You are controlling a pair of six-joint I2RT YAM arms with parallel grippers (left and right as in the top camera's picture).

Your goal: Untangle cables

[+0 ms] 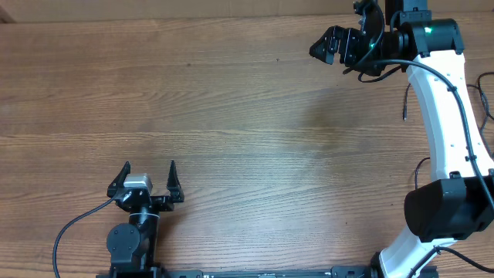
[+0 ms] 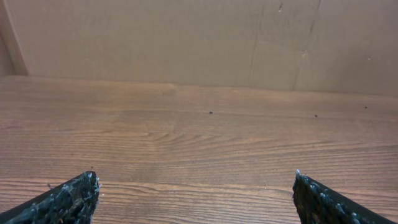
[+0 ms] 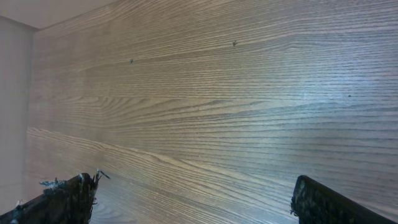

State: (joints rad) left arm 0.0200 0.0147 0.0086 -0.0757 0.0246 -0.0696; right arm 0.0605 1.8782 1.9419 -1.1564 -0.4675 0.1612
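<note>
On the right of the table (image 1: 231, 116), cables (image 1: 405, 104): seemingly lying half hidden under the right arm (image 1: 444, 116), one end poking out.
Right arm: probably worth swinging clear, then pinching one loose plug end.
Right gripper (image 3: 196, 180): hovering over the table's far corner, spread, empty.
Left gripper (image 1: 149, 166): waiting at the table's near edge, spread, empty.

Two arms: left arm (image 1: 130, 241), right arm (image 1: 444, 116). Two end effectors: left end effector (image 1: 150, 166), right end effector (image 1: 323, 45). Two fingers (image 1: 172, 176) on each, four in all. One counter (image 1: 231, 116). One thin black cord (image 1: 406, 100) countable beside the right arm; more at the right edge, number unclear.
</note>
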